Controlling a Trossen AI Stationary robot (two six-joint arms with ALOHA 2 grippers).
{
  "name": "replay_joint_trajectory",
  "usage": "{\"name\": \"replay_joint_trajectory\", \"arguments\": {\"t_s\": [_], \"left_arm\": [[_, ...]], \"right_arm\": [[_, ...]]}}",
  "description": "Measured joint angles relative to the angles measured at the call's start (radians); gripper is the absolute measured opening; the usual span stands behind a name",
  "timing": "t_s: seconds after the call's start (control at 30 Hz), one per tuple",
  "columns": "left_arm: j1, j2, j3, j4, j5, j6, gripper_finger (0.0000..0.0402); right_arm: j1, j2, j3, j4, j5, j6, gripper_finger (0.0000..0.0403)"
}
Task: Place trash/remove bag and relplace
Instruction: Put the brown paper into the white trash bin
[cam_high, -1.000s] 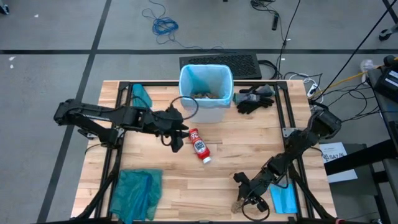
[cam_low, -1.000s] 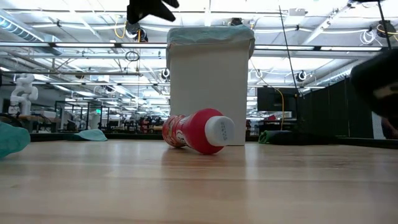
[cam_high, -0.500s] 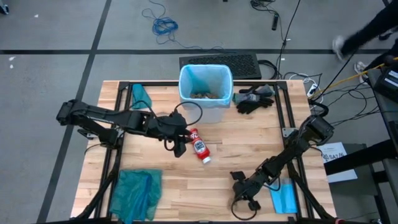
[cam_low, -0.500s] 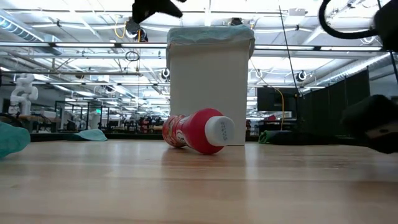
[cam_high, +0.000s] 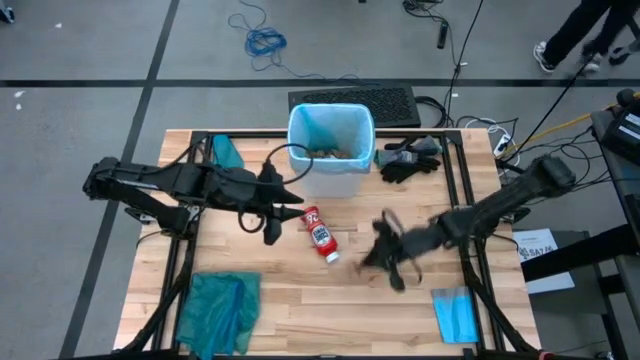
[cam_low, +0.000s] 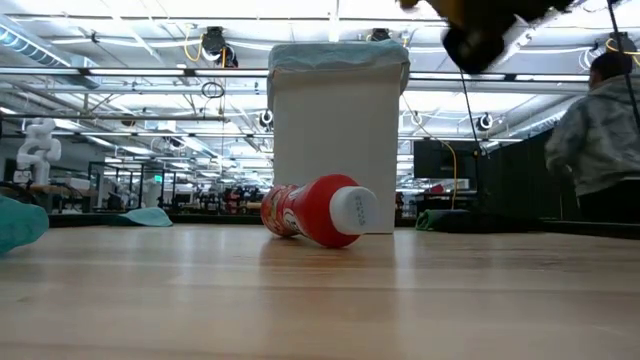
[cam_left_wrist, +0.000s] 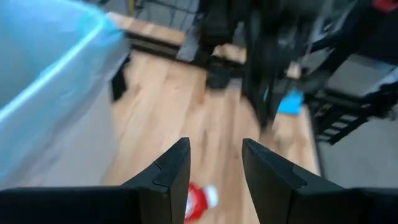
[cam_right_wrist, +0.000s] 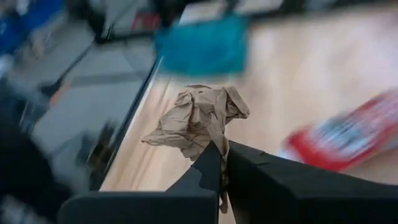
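Crumpled brown paper scrap (cam_right_wrist: 198, 121) is pinched between the two dark fingers of the right gripper (cam_right_wrist: 219, 163), which are closed tight on its lower edge — the wrist view shows this clearly. From above, this right gripper (cam_high: 385, 250) is over the middle of the light wooden table (cam_high: 400, 210), just to the right of the small red-and-white bottle (cam_high: 321, 235).

That bottle lies on its side on the wood, its white cap toward the front edge, a little in front of the white rectangular trash bin (cam_high: 331, 148). In the low view the bottle (cam_low: 320, 211) rests just before the bin (cam_low: 336, 135). The bin is lined with the thin light-blue plastic bag (cam_high: 301, 130), folded over the rim, and some brown scraps (cam_high: 325, 152) lie already inside.

The left gripper (cam_high: 272, 212) is to the left of the bottle, near the bin's front corner; its fingers (cam_left_wrist: 168, 171) stand apart and hold nothing.

A darker teal-green plastic bag (cam_high: 222, 308) lies at the front left corner, a small flat folded blue sheet (cam_high: 457, 315) at the front right — and a pair of black gloves (cam_high: 408, 160) beside the bin on the right
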Motion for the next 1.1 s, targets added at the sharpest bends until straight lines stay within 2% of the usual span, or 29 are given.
{"name": "replay_joint_trajectory", "arguments": {"t_s": [0.1,0.23,0.4,0.57,0.7,0.87,1.0,1.1], "left_arm": [[0.000,-0.005,0.000,-0.071,-0.039,-0.001,0.0141],[0.001,-0.002,0.000,-0.097,-0.063,0.000,0.0141],[0.001,0.000,-0.022,-0.086,-0.098,-0.001,0.0141],[0.001,0.000,-0.025,-0.083,-0.104,-0.001,0.0141],[0.001,0.000,-0.025,-0.080,-0.116,-0.001,0.0141],[0.001,0.000,-0.026,-0.082,-0.119,-0.001,0.0141],[0.001,0.000,-0.026,-0.090,-0.119,-0.001,0.0141],[0.001,0.000,-0.026,-0.093,-0.119,-0.001,0.0141]], "right_arm": [[-0.110,-0.086,0.097,-0.105,0.004,-0.095,0.0000],[-0.252,-0.109,0.287,-0.248,-0.002,-0.252,0.0000],[-0.425,-0.033,0.533,-0.380,-0.004,-0.435,0.0000],[-0.589,0.098,0.713,-0.440,-0.041,-0.510,0.0000],[-0.696,0.222,0.785,-0.504,-0.056,-0.508,0.0000],[-0.775,0.322,0.825,-0.541,-0.056,-0.421,0.0011],[-0.790,0.337,0.826,-0.543,-0.075,-0.377,0.0044],[-0.789,0.326,0.827,-0.515,-0.132,-0.372,0.0081]]}}
